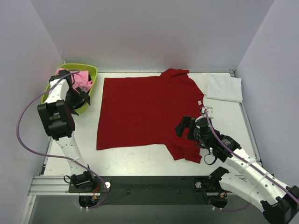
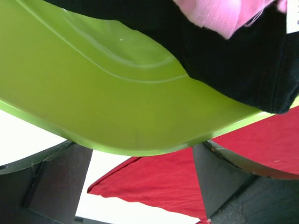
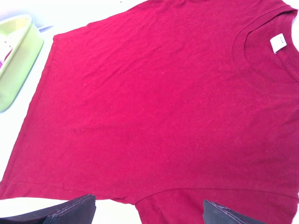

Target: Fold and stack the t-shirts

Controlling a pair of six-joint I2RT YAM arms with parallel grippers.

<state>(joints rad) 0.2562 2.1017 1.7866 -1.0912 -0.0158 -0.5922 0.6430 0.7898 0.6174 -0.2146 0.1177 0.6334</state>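
Observation:
The deep red t-shirt (image 1: 145,109) lies spread flat across the middle of the table; it also fills the right wrist view (image 3: 159,107). A folded white t-shirt (image 1: 224,87) lies at the back right. The pink t-shirt (image 1: 83,78) and the black t-shirt (image 2: 243,60) sit in the lime-green tub (image 1: 88,74). My right gripper (image 1: 183,127) is open and empty, above the red shirt's near right sleeve. My left gripper (image 1: 80,99) is open and empty at the tub's near rim (image 2: 140,144).
The tub stands at the table's back left corner. White walls close in the left, back and right sides. The table's front edge runs along a metal rail (image 1: 51,184) near the arm bases.

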